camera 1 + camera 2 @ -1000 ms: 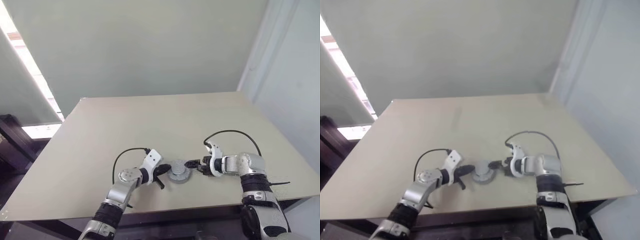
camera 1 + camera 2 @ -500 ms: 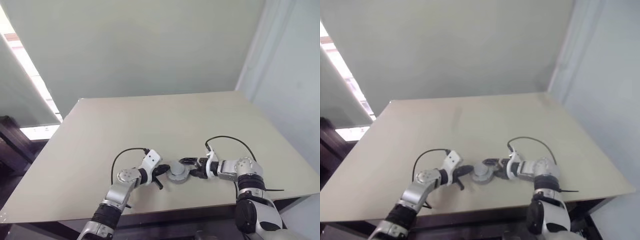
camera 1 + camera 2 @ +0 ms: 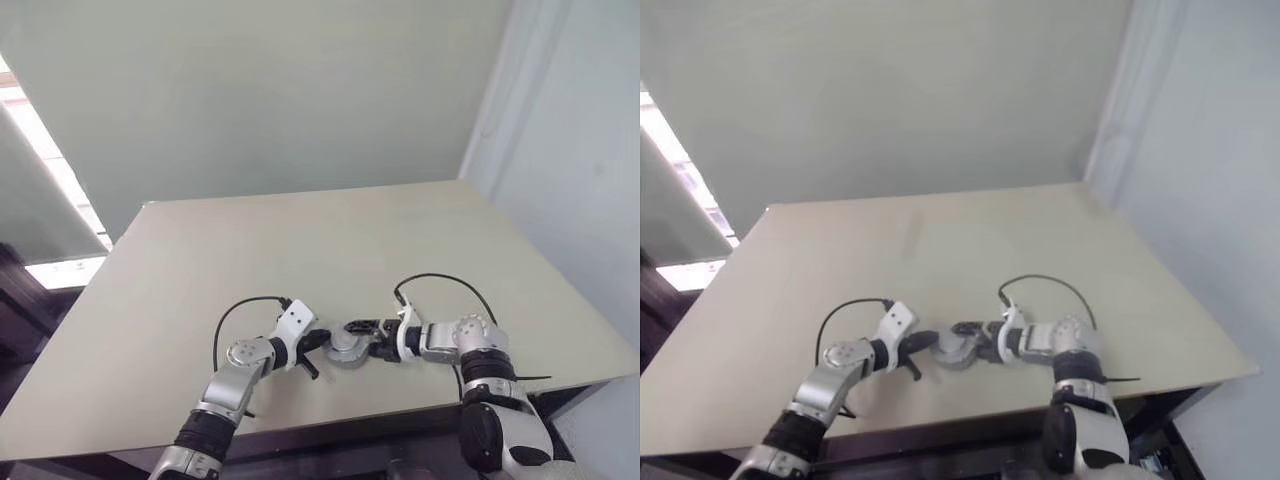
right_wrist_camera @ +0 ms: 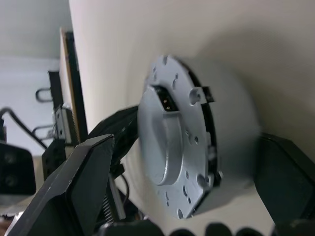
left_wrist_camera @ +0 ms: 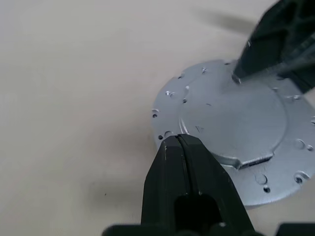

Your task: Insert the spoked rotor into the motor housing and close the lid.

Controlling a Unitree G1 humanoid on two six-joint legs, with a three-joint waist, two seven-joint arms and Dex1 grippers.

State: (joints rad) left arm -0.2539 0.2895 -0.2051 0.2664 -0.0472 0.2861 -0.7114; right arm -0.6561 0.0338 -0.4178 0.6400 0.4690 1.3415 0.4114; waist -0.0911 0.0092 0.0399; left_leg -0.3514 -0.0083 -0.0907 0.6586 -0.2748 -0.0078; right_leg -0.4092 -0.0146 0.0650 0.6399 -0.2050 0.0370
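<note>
A round silver-grey stack [image 3: 347, 347] stands on the table near its front edge. Its top is the lid [image 5: 231, 118], a flanged disc with small holes, lying on a round body that I take for the motor housing [image 4: 231, 125]. The spoked rotor is hidden. My left gripper [image 5: 178, 141] is shut, with its tip against the lid's rim on the stack's left side. From the right, my right gripper [image 3: 368, 340] is open, with its fingers [image 4: 81, 187] on either side of the stack. One right finger [image 5: 280, 44] rests at the lid's far edge.
The beige table [image 3: 300, 250] stretches wide behind and beside the stack. Its front edge [image 3: 330, 425] runs close under both arms. A pale wall [image 3: 250, 90] rises behind the table, and a black cable [image 3: 445, 280] loops off my right wrist.
My right gripper has swung left, from just right of the stack to straddling it, and has rolled. The left gripper has stayed against the rim. The whole view has shifted a little.
</note>
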